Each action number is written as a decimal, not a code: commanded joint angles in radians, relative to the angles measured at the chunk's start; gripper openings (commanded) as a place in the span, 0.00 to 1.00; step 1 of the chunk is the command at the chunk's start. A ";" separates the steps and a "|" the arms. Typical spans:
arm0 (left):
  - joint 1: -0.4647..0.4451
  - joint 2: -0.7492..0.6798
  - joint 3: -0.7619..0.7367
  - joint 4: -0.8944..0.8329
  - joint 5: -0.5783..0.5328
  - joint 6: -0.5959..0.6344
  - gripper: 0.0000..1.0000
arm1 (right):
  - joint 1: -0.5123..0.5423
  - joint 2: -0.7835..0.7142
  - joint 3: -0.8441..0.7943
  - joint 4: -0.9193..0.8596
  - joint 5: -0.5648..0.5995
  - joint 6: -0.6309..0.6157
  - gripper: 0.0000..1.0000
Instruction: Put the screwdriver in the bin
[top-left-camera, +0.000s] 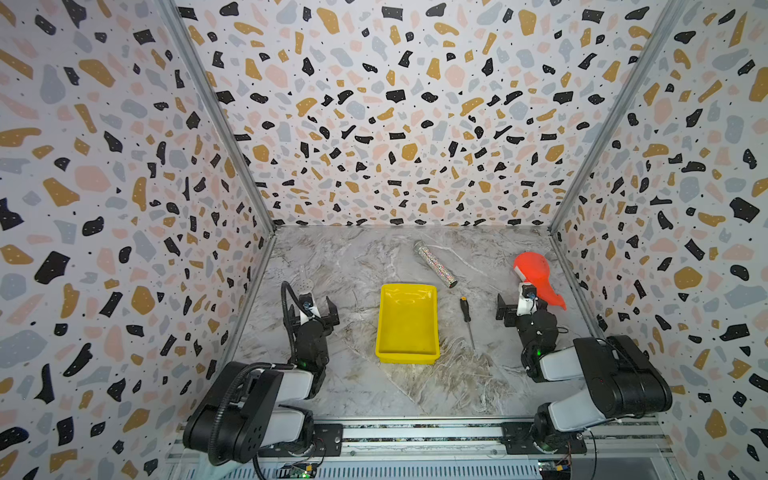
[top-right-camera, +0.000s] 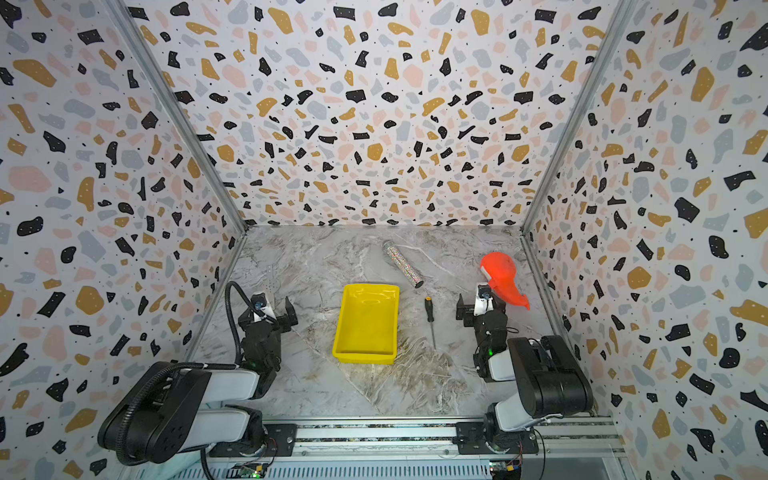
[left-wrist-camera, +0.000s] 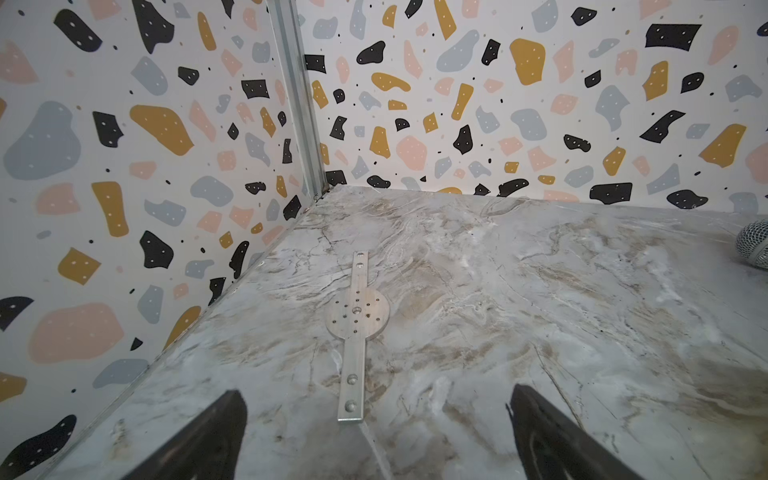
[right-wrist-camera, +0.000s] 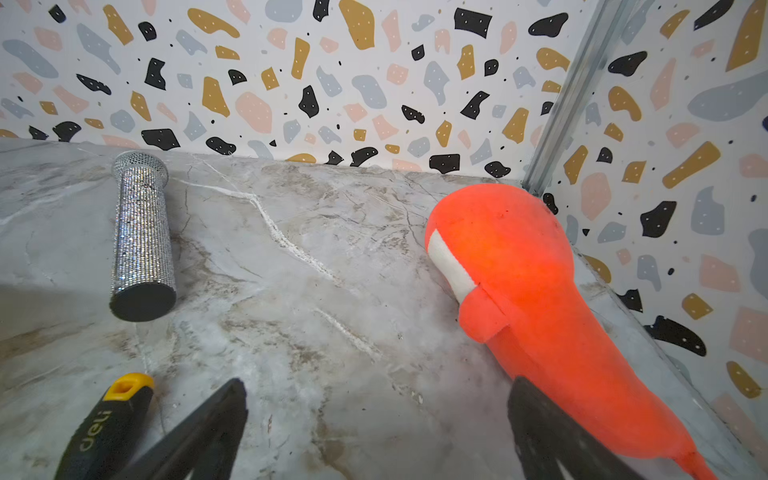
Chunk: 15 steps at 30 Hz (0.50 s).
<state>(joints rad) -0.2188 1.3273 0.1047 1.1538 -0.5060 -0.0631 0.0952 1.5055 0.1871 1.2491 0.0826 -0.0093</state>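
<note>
Nothing is done yet: the screwdriver lies on the table just right of the empty bin, with the left hand and right hand both spread wide, holding nothing.

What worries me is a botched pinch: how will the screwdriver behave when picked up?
The screwdriver likely stays stiff: metal shaft, solid handle. Lying loose on the smooth marble table, its rounded handle may roll if nudged. Pinched by the thin shaft, it would probably tip handle-down.

One screwdriver, bin, tube — perhaps toy.
</note>
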 joint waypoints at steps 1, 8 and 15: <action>0.004 0.000 -0.005 0.063 -0.002 0.006 1.00 | -0.004 -0.011 0.015 0.014 -0.005 -0.005 0.99; 0.004 -0.001 -0.006 0.064 -0.002 0.006 1.00 | 0.003 -0.014 0.012 0.017 0.002 -0.011 0.99; 0.004 -0.001 -0.007 0.064 -0.002 0.006 1.00 | 0.019 -0.015 0.000 0.041 0.022 -0.023 0.99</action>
<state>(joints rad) -0.2188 1.3273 0.1047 1.1542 -0.5060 -0.0631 0.1089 1.5055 0.1864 1.2606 0.0929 -0.0204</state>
